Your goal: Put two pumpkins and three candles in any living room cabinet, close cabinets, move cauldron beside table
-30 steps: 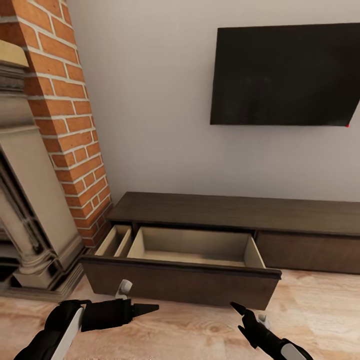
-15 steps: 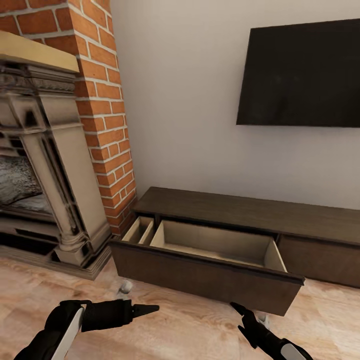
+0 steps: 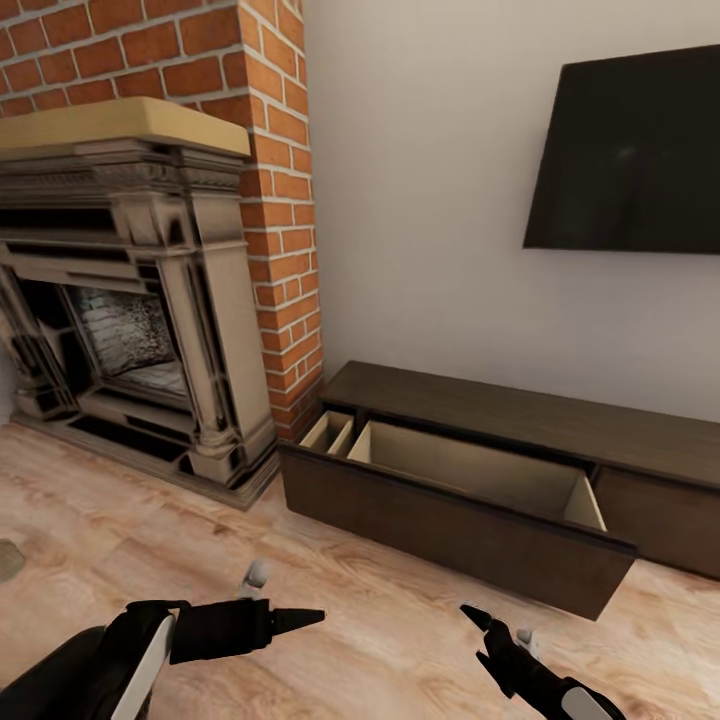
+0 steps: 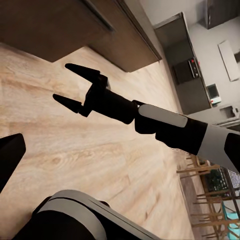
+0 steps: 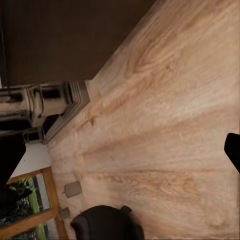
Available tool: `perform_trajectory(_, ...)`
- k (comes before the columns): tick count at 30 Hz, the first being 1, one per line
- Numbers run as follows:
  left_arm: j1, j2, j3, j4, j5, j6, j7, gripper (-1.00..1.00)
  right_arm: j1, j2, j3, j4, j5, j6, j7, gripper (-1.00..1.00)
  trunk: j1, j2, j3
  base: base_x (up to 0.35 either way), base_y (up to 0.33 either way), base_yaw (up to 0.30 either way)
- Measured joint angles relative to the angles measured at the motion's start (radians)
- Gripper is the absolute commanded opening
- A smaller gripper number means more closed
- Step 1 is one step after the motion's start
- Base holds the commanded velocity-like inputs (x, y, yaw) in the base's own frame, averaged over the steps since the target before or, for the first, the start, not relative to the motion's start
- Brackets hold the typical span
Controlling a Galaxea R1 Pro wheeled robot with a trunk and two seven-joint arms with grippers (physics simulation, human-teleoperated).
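A: What's changed?

B: The robot's view has swung left; nothing in the room moved, it's the camera. The fireplace (image 3: 150,300) is now mostly in frame; the cabinet (image 3: 470,405) has slid toward the right of the pic.

A: Anything at far left?

B: A small grey-beige blob (image 3: 6,560) on the floor (image 3: 120,520) at the edge; poss. a candle, too small to tell.

A: Hands?

B: Left hand (image 3: 305,620) is low in front, carrying nothing; fingers seen edge-on, so can't tell if spread or pinched. Right hand (image 3: 478,630) is empty; in the left wrist view its fingers (image 4: 82,72) stand apart, i.e. released.

A: And the cabinet?

B: The wide drawer (image 3: 450,520) is pulled out, approx. at the unit's left end, next to the brick column (image 3: 285,250); what shows of the pale inside looks bare. TV (image 3: 630,150) above.

A: Meaning?

B: Prob. the robot is turning off to fetch a pumpkin or candle; stowing not yet underway, drawer left ready to receive.
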Motion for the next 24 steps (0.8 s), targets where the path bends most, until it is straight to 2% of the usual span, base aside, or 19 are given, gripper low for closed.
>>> perform_trajectory(15,0.000,0.000,0.000,0.000,0.003,0.000,0.001,1.00,0.000,0.000,0.001,0.001,0.000,-0.003,-0.002,1.00,0.000,0.000,0.000,-0.335,0.000,0.296)
perform_trajectory(24,0.000,0.000,0.000,0.001,0.003,0.000,0.001,1.00,0.000,0.000,0.001,0.001,0.001,-0.040,-0.002,1.00,0.000,0.000,0.000,-0.332,0.000,0.299)
